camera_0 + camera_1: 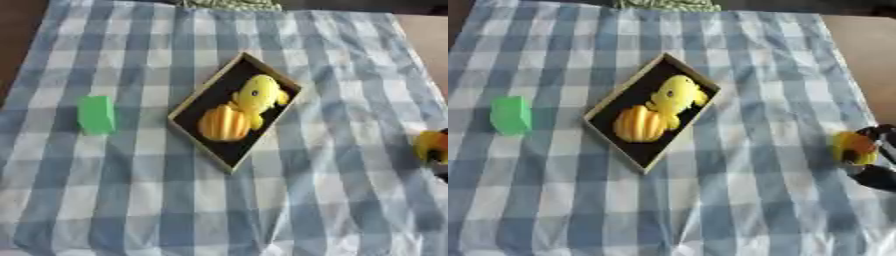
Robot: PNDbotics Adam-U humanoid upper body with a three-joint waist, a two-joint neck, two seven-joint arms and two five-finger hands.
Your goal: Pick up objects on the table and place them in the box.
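The right hand [875,172], fingers curled on a yellow-orange toy [853,148], should carry it over the black box [614,107] before releasing.

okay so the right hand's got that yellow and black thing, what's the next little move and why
Probably carry it left toward the box. The right hand at the right edge has fingers curled round the yellow and black object, well apart from the box, which already holds a yellow toy and an orange ridged piece.

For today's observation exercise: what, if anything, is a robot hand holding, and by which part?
The right robot hand holds a small yellow-orange object at the cloth's right edge; which part it grips cannot be told.
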